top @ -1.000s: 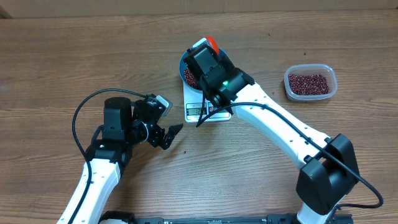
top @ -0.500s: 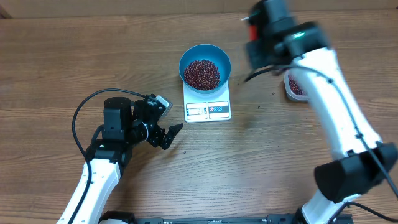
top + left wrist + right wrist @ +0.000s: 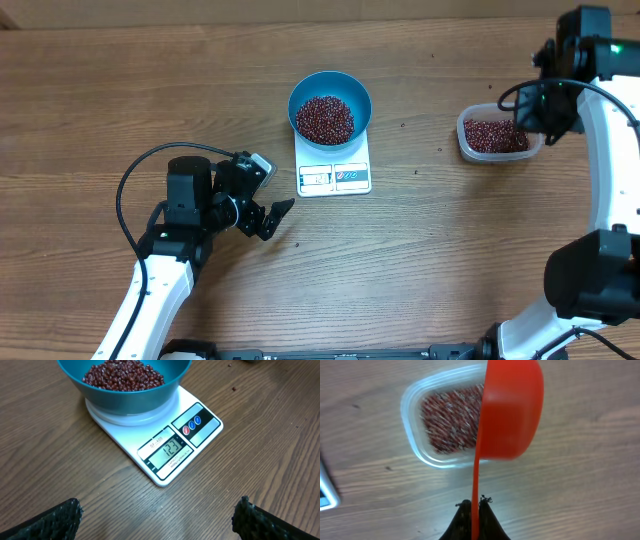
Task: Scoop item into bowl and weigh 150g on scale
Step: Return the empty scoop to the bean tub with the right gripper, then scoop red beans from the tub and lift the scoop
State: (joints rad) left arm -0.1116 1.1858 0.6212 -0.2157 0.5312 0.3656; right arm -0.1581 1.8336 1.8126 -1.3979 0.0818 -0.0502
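Note:
The teal bowl (image 3: 330, 105) stands on the white scale (image 3: 334, 175) and holds a heap of red-brown beans (image 3: 324, 118). In the left wrist view the bowl (image 3: 125, 395) sits on the scale (image 3: 195, 435), whose display reads 123. My left gripper (image 3: 270, 215) is held open and empty above the table, left of and in front of the scale. My right gripper (image 3: 475, 502) is shut on the thin handle of an orange-red scoop (image 3: 510, 410). The scoop hangs edge-on over the right side of a clear tub (image 3: 427, 455) of beans (image 3: 450, 420); its inside is hidden.
The clear tub (image 3: 498, 134) sits at the far right of the table under my right arm (image 3: 600, 150). A few stray beans (image 3: 404, 126) lie between scale and tub. A black cable (image 3: 125, 190) loops beside my left arm.
My right arm has swung from above the bowl far to the right, carrying the scoop to the clear tub. The left arm, bowl and scale have not moved.

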